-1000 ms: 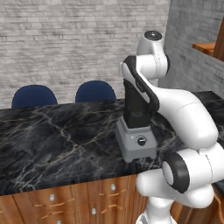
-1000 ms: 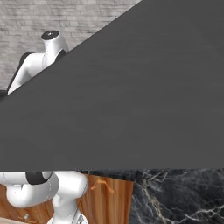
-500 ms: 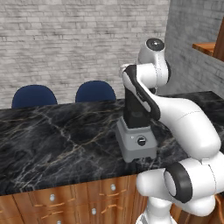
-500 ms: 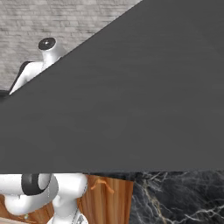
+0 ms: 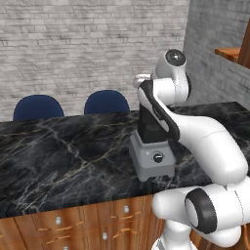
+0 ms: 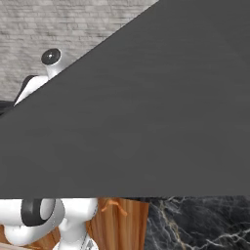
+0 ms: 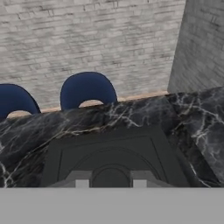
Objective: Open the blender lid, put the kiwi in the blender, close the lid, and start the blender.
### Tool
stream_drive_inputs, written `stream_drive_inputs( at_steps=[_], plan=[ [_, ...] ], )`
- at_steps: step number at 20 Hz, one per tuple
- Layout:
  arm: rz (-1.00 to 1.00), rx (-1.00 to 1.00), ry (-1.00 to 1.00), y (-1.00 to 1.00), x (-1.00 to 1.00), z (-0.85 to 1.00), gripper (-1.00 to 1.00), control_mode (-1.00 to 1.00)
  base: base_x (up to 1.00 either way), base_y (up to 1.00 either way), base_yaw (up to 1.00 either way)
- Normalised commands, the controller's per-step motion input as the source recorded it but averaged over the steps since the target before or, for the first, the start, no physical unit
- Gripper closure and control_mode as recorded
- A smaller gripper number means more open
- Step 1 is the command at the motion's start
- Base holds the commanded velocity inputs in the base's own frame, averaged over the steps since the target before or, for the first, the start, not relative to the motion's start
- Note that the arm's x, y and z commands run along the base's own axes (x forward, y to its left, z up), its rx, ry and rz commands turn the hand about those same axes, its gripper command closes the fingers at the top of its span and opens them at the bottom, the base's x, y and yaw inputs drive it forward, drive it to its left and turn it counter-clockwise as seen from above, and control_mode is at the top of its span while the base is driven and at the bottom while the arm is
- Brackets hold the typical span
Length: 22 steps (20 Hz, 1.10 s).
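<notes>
The blender [image 5: 152,146] stands on a black marble counter [image 5: 63,156] with pale veining, its light-grey base and round black knob [image 5: 157,157] facing the left base camera, the dark square jar rising above it. A white robot arm bends up from the lower right of that view and folds over in front of the jar, so that its forearm hides much of the jar and all of the jar's top; the gripper itself is mostly hidden behind the arm here.

From the hand camera, the blender lid [image 7: 113,153] lies directly below, a flat black square with a raised rim and a round form at its middle, sitting on the jar. The finger tips show pale against the dark lid, set well apart, so the jaws are open.

Beyond the counter's far edge stand two blue chairs (only their rounded backs show): one [image 5: 38,107] to the left, the other [image 5: 106,102] just behind the blender's left side. A pale brick wall [image 5: 88,44] closes the background, with a darker grey wall [image 5: 215,53] at the right.

In the right base view a large flat dark-grey panel [image 6: 156,107] blocks most of the scene; wooden cabinet fronts [image 6: 122,222] and a strip of marble show beneath it.
</notes>
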Motion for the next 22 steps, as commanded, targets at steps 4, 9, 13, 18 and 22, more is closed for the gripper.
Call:
stream_drive_inputs(
  at_steps=[4,9,13,18,22],
  plan=[
    [0.0,0.0,0.0,0.0,0.0,-0.01,-1.0,-1.0,0.0,0.0,0.0],
    [0.0,0.0,-0.02,0.0,-0.01,0.23,-1.0,-1.0,0.0,0.0,0.0],
    [0.0,0.0,-0.06,0.0,-0.16,0.52,-1.0,-1.0,0.0,0.0,0.0],
    [0.0,0.0,-0.15,0.0,-0.67,0.27,-1.0,-1.0,0.0,0.0,0.0],
    [-0.04,-0.04,-0.1,0.11,-1.0,-0.15,-1.0,-1.0,0.0,0.0,0.0]
  ],
)
